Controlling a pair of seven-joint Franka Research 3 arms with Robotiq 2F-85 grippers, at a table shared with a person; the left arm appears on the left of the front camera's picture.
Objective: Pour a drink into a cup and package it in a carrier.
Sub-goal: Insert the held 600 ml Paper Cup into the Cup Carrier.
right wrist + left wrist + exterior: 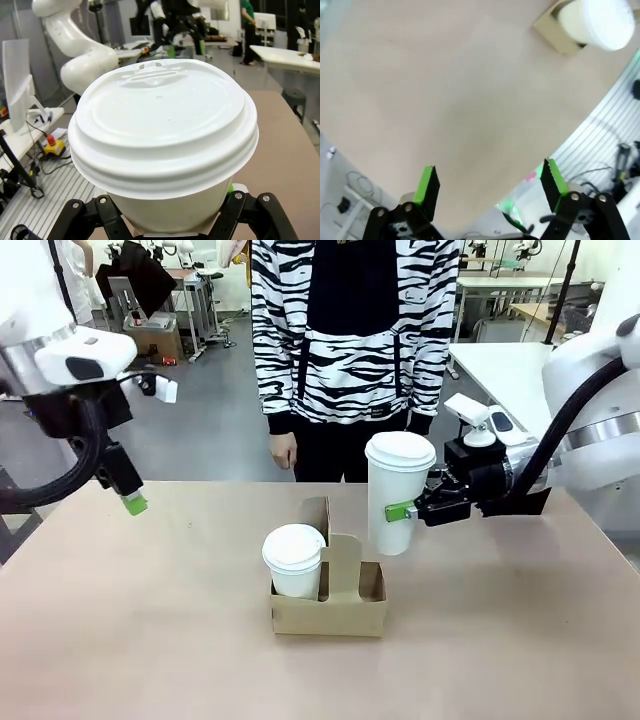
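Observation:
My right gripper [403, 510] is shut on a tall white lidded cup [397, 492] and holds it upright in the air, just above and right of the brown cardboard carrier [330, 605]. The right wrist view looks down on that cup's lid [162, 127], with the fingers visible beneath it. A second lidded white cup [295, 560] sits in the carrier's left slot, and the left wrist view catches it [597, 22] with the carrier's corner [551, 31]. My left gripper [131, 502] hangs open over the table's far left, its green pads [426, 184] wide apart with nothing between them. The drink is out of view.
A person in a zebra-striped top [355, 330] stands at the far side of the table, hands down. The tan tabletop [150, 620] is bare around the carrier. The left wrist view shows the table's edge [560, 145] with floor and cables beyond.

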